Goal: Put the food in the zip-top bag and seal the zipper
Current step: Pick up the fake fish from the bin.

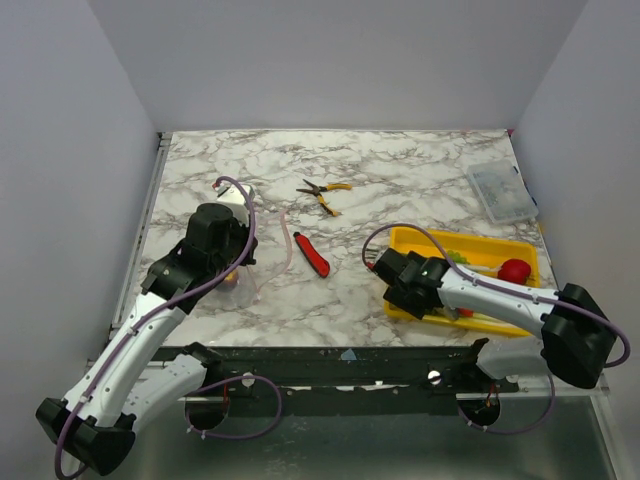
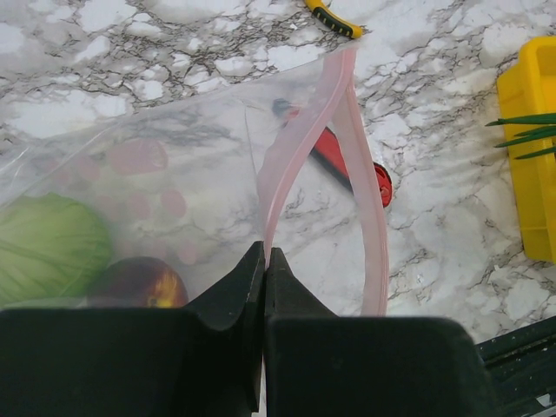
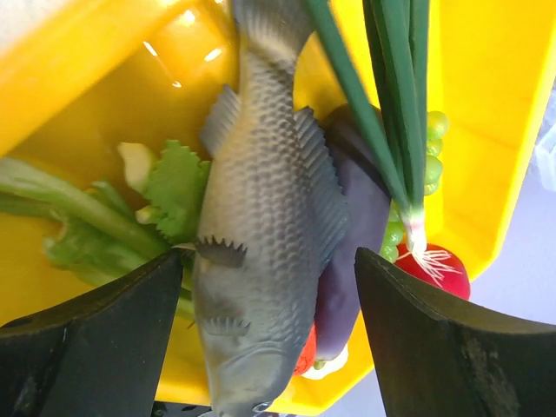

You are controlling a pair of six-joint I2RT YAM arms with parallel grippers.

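Marbled white worktop (image 1: pixel 400 170): my left jaws pinch shut on the pinkish zipper strip (image 2: pixel 300 148) of the clear crinkly bag (image 2: pixel 174 148), with a green leafy cabbage (image 2: pixel 48 248) and perhaps another piece (image 2: pixel 139 285) inside. My right jaws gape empty astride the grey fish (image 3: pixel 261 217) in the yellow tray (image 3: pixel 495 104); sealing is not yet done.

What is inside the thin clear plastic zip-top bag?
A green leafy cabbage and a round reddish fruit show through the bag. The black left tool, shut on the pinkish zipper strip, hides anything lower.

The white-shelled left arm (image 1: pixel 140 345) and right arm (image 1: pixel 490 295) have black joints (image 1: pixel 213 235), looping purple cables (image 1: pixel 252 225) and black wedge-shaped fingers (image 2: pixel 221 295).
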